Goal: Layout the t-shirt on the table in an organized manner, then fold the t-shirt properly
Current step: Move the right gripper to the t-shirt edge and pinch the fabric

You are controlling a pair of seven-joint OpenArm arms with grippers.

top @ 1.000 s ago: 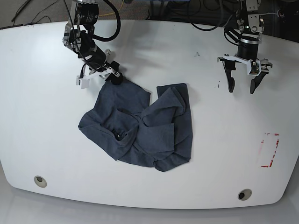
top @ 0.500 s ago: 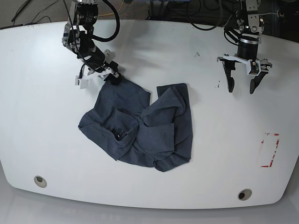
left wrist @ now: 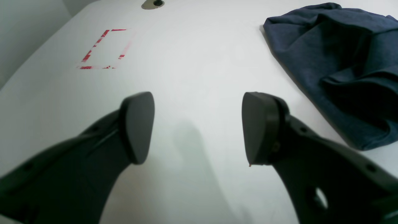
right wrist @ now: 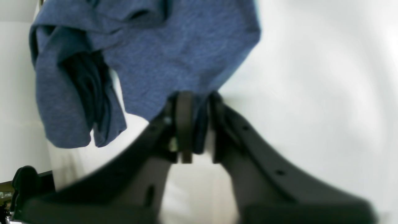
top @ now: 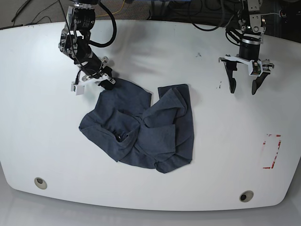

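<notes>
The t-shirt (top: 141, 127), a dark navy-grey heathered cotton garment, lies crumpled in a rough heap near the middle of the large glossy white table (top: 47, 141) in the base view, with folds overlapping across its centre and one corner drawn out toward the far left. Two small round grommet holes (top: 40, 182) sit near the table's front edge, a small red tape rectangle outline (top: 272, 151) marks its right side, and dark cables run behind the far edge. The right gripper (top: 109, 82) is at that drawn-out corner, jaws closing on the cloth. The left gripper (top: 242, 89) hangs over bare table well apart from the shirt, jaws spread and holding nothing. In the left wrist view, the left gripper's (left wrist: 197, 127) two dark fingers stand wide apart above the white surface, with the shirt (left wrist: 339, 62) off to one side, the red outline (left wrist: 104, 49) on the other, and a grommet hole (left wrist: 153, 4) at the far edge. In the right wrist view, which is blurred, the right gripper's (right wrist: 196, 124) fingers are nearly shut around an edge of the blue-grey fabric (right wrist: 149, 62), which bunches and hangs in folds just beyond them, the white table (right wrist: 311, 77) beside it.
</notes>
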